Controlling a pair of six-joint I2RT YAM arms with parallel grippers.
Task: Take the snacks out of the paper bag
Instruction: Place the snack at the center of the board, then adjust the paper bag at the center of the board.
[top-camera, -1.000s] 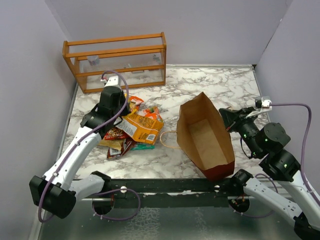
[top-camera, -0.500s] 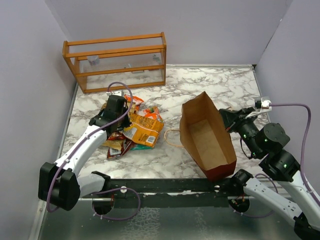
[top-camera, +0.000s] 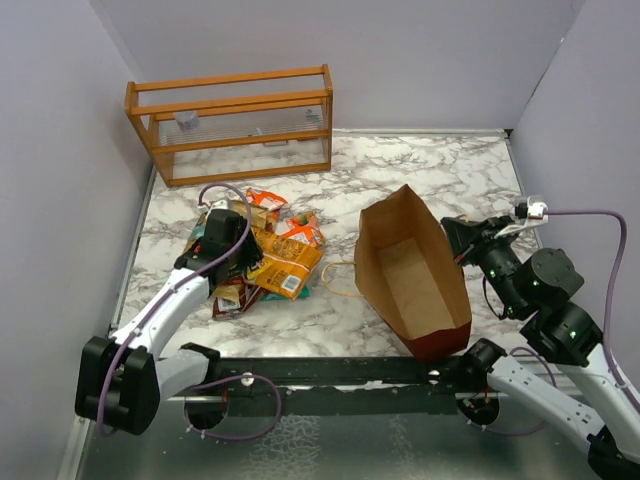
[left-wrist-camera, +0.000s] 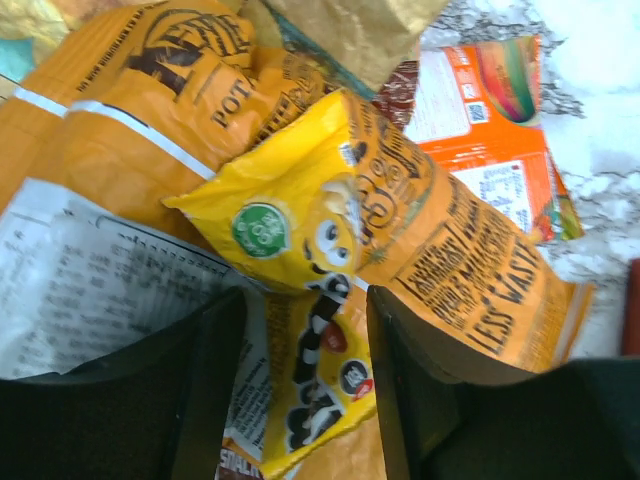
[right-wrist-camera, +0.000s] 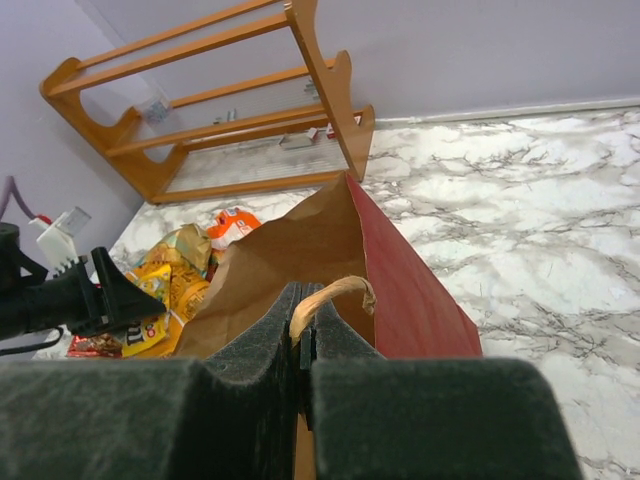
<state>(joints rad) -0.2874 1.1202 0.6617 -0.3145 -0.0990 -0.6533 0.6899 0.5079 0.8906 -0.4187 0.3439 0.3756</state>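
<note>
Several crinkly snacks (top-camera: 290, 262) heap left beneath the left gripper (left-wrist-camera: 300, 335), fingers apart; right gripper (right-wrist-camera: 303, 305) clamps the rim of the stiff paper bag (top-camera: 410, 270).

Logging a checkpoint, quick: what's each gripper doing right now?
Left gripper: open, fingers apart over the yellow packet.
Right gripper: closed on the paper bag rim.

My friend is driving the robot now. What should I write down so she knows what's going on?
Left gripper: open, low over a yellow packet on the pile.
Right gripper: shut on the paper bag rim, beside its cord handle.
Snacks: heaped on the table, left of the bag.
Done: from above the bag looks empty.
Left: probably only check inside, then release the bag.
</note>
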